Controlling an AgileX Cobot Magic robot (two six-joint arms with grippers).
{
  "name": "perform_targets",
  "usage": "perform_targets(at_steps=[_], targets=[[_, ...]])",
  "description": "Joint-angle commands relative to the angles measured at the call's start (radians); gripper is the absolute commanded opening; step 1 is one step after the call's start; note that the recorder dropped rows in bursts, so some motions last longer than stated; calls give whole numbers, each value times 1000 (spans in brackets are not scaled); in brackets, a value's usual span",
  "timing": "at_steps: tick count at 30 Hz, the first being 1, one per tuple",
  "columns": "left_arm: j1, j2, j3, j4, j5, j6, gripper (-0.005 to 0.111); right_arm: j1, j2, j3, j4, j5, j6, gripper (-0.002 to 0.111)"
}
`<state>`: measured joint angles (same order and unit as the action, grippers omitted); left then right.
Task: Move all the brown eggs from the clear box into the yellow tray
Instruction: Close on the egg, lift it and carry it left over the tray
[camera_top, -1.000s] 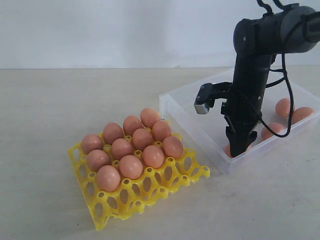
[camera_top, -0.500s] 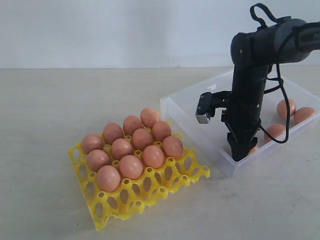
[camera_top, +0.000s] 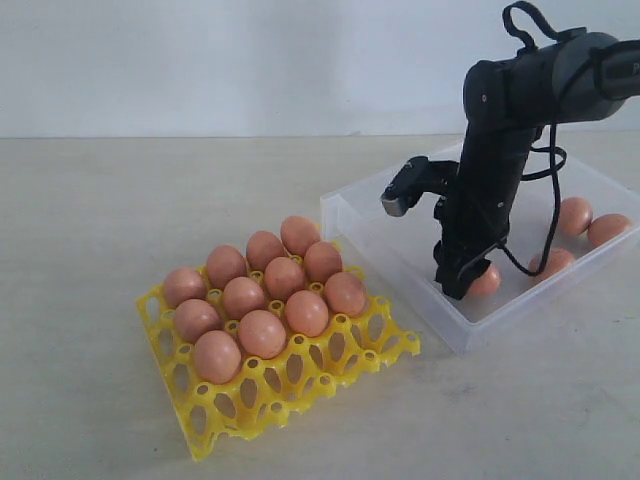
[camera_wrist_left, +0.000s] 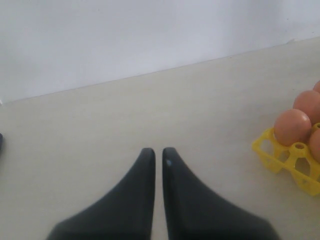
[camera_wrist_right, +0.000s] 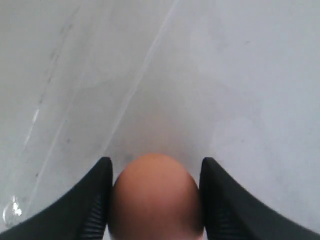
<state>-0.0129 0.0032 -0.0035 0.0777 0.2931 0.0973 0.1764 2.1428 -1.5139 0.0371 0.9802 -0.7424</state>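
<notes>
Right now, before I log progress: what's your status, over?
Right claw shut on a brown egg inside the clear box. Left claw shut, empty. Twelve eggs in the yellow tray, front row free. Nothing between box and tray.

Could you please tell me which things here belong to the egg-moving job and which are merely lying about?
Job: brown eggs, yellow tray, clear box, right gripper gripping one egg.
Not in use: left gripper, table.
</notes>
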Motion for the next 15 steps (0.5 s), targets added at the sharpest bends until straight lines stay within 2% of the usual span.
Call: perform_targets(at_steps=[1, 5, 9, 15], targets=[[-8, -3, 3, -2, 0, -3, 4, -6, -27, 2, 12, -72, 109, 0], [-8, -3, 3, -2, 0, -3, 4, -6, -27, 2, 68, -88, 122, 0], [-8, -3, 3, -2, 0, -3, 4, -6, -30, 2, 120, -151, 258, 0], [-8, -3, 3, -2, 0, -3, 4, -6, -95, 43, 192, -336, 354, 0]])
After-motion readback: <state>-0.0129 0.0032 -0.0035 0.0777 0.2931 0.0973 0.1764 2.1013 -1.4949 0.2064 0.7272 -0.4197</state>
